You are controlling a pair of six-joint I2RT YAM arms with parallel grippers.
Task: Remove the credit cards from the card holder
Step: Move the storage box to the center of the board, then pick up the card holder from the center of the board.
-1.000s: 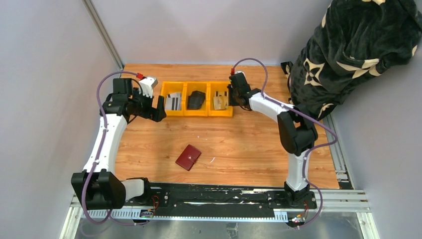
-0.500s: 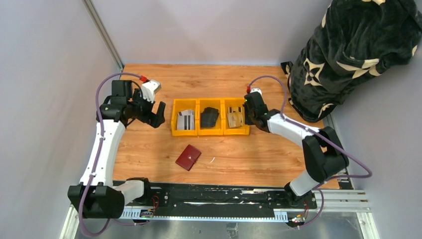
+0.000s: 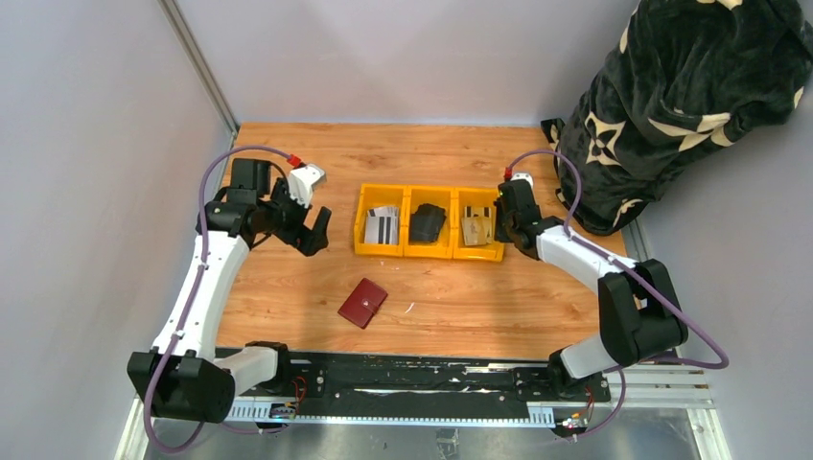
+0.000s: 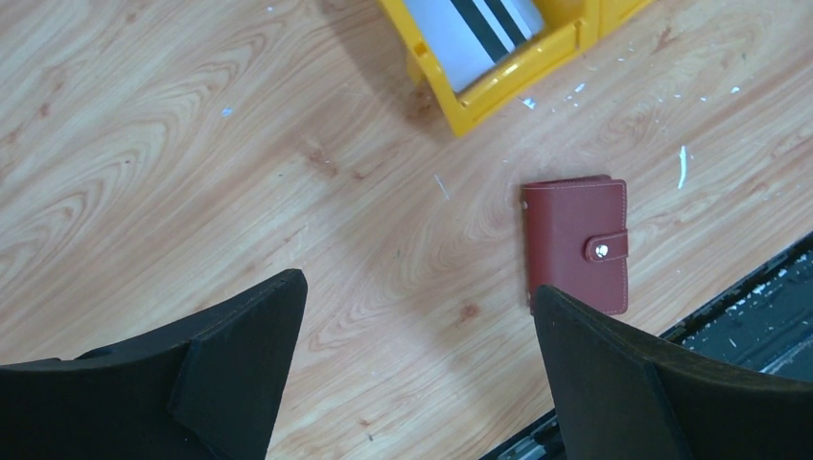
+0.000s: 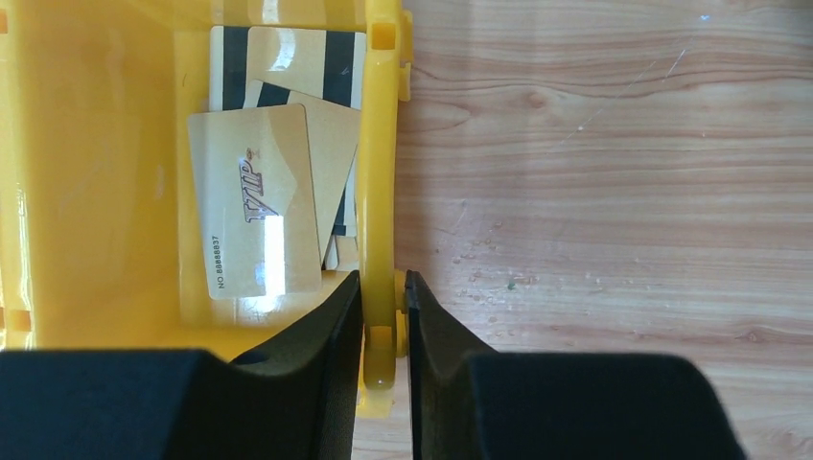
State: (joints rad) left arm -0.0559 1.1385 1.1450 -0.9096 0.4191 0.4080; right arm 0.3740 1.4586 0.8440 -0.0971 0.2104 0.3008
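Over the last second the yellow bin [image 3: 428, 255] has slid across the desk [image 3: 460, 297] toward about 4 o'clock in the overhead view, dragged by the right gripper [image 5: 383, 287], which pinches the bin's right-hand wall between nearly closed fingers. The card holder [image 4: 577, 244] has not moved. It lies flat on the desk, folded shut with its snap tab fastened, at roughly 7 o'clock from the bin and well apart from it.

Credit cards are already in the bin: gold ones [image 5: 254, 201] overlap in the right compartment, white striped ones [image 3: 383, 225] sit in the left, and a black folded item [image 3: 428, 222] is in the middle. Whether the shut holder still contains any cards cannot be told, so the drag looks like repositioning rather than extraction.

The right arm is folded, elbow drawn back toward its base, forearm reaching to 10 o'clock with the gripper set over the bin's wall. The left arm has moved only slightly – its forearm rises from the near-left corner and bends across. The left gripper [image 4: 417, 286] is spread wide and empty, hovering above bare wood with the card holder at about 4 o'clock from it.
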